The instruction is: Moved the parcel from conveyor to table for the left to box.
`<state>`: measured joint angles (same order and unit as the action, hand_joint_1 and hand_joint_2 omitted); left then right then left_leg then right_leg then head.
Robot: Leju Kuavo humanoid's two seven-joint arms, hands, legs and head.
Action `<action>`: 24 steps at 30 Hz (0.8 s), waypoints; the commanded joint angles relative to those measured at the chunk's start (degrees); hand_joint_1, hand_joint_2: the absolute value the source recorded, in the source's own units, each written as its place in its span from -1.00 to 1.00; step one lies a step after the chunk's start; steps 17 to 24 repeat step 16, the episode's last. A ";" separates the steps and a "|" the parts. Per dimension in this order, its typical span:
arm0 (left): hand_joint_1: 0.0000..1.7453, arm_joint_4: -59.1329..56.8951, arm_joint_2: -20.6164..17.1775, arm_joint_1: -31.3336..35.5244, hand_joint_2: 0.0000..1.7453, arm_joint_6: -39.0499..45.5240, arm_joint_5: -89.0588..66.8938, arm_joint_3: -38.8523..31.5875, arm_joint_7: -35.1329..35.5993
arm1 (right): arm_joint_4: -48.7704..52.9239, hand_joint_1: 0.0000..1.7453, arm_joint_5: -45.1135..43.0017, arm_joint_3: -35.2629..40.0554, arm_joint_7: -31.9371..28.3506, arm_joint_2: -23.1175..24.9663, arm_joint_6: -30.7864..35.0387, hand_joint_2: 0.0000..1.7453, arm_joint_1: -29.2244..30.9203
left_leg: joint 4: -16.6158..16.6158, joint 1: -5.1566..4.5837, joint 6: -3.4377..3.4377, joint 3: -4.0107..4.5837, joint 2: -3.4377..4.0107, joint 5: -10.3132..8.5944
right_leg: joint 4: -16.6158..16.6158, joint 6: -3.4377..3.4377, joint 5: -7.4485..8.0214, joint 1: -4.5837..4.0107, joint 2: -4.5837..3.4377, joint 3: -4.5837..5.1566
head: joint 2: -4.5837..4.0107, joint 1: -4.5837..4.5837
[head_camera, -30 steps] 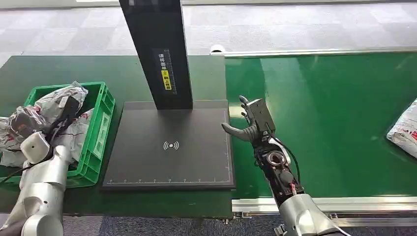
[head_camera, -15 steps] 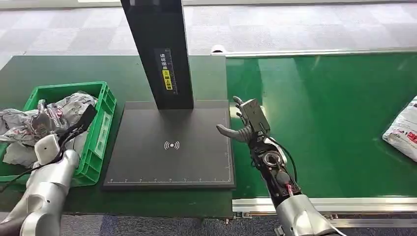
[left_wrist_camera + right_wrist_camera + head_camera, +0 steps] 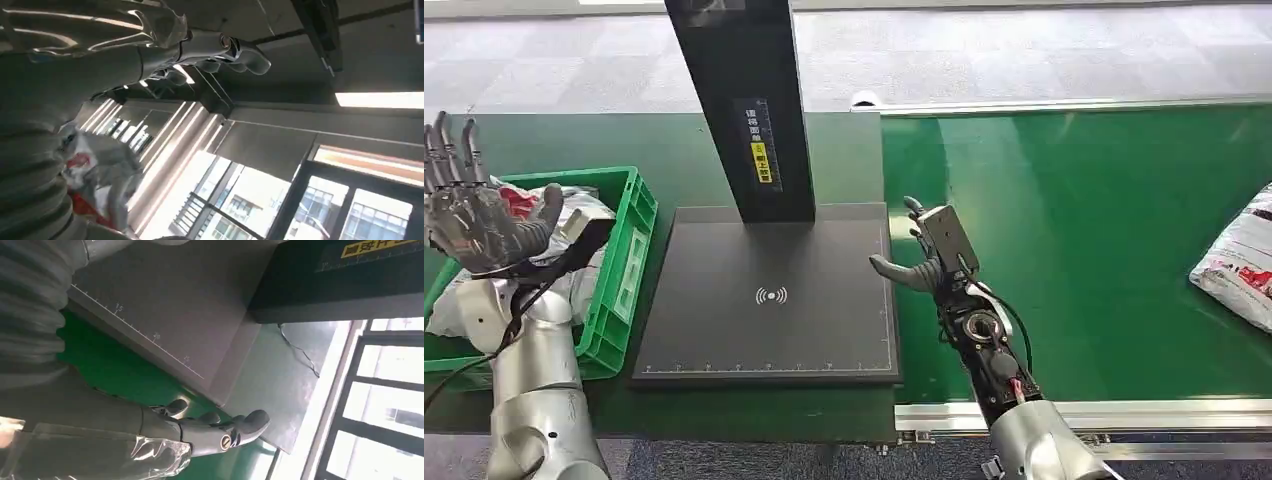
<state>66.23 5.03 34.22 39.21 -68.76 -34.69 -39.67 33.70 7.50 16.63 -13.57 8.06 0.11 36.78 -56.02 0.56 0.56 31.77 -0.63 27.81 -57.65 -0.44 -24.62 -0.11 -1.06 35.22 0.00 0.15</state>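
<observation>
Green crate (image 3: 629, 262) now holds bagged parcels; left hand (image 3: 479, 222) has risen above it, fingers spread, empty. Right hand (image 3: 932, 250) open, waiting over belt (image 3: 1084, 250). Next parcel (image 3: 1239, 262) has drifted closer, well beyond right fingertips.

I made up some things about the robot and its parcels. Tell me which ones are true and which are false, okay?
1. The left hand is up in the air, fingers spread, holding nothing. True.
2. The right hand is holding a parcel. False: it holds nothing, and it is over the edge of the green conveyor beside the black pad.
3. There are parcels in the green crate. True.
4. A parcel lies on the black pad. False: the pad is bare.
5. The parcel on the conveyor is at the far right, apart from the right hand. True.
</observation>
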 commanded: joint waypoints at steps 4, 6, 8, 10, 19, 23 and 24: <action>-1.00 -2.54 3.74 -0.25 1.00 0.79 0.52 -0.99 2.68 | -3.16 -1.00 -1.90 2.07 -1.07 -1.56 -0.07 1.00 2.28 | 0.16 -0.07 -0.05 -0.17 -0.07 -0.07 | 0.13 0.10 0.00 0.05 0.25 -0.21 | 0.00 -0.02; -1.00 -6.24 3.21 0.45 1.00 0.79 3.77 0.08 2.34 | -3.76 -1.00 -1.38 1.64 -1.37 -1.55 0.12 1.00 2.55 | 0.10 -0.06 -0.03 -0.12 -0.16 -0.06 | 0.07 0.08 -0.03 0.04 0.29 -0.18 | 0.00 0.00; -1.00 -11.94 1.49 0.77 1.00 -1.58 17.92 5.92 0.37 | -3.50 -1.00 -1.39 1.35 -1.36 -1.69 0.07 1.00 2.41 | 0.10 -0.07 -0.03 -0.11 -0.16 -0.07 | 0.06 0.07 -0.03 0.06 0.27 -0.15 | 0.00 -0.02; -1.00 -9.27 -0.37 -1.91 1.00 -12.37 36.11 14.76 4.00 | -3.98 -1.00 -1.18 1.23 -1.58 -1.75 -0.24 1.00 2.82 | 0.15 -0.07 -0.02 -0.15 -0.21 -0.10 | 0.11 0.08 -0.02 0.05 0.36 -0.21 | -0.02 -0.02; -1.00 -5.95 -0.89 -6.47 1.00 -29.42 56.58 22.83 8.82 | -5.08 -1.00 -0.99 1.13 -3.69 -0.70 -0.46 1.00 4.55 | 0.05 -0.06 -0.01 -0.07 -0.05 -0.03 | 0.02 0.06 -0.02 0.05 0.17 -0.09 | 0.00 -0.02; -1.00 -5.95 -0.89 -6.47 1.00 -29.42 56.58 22.83 8.82 | -5.08 -1.00 -0.99 1.13 -3.69 -0.70 -0.46 1.00 4.55 | 0.05 -0.06 -0.01 -0.07 -0.05 -0.03 | 0.02 0.06 -0.02 0.05 0.17 -0.09 | 0.00 -0.02; -1.00 -5.95 -0.89 -6.47 1.00 -29.42 56.58 22.83 8.82 | -5.08 -1.00 -0.99 1.13 -3.69 -0.70 -0.46 1.00 4.55 | 0.05 -0.06 -0.01 -0.07 -0.05 -0.03 | 0.02 0.06 -0.02 0.05 0.17 -0.09 | 0.00 -0.02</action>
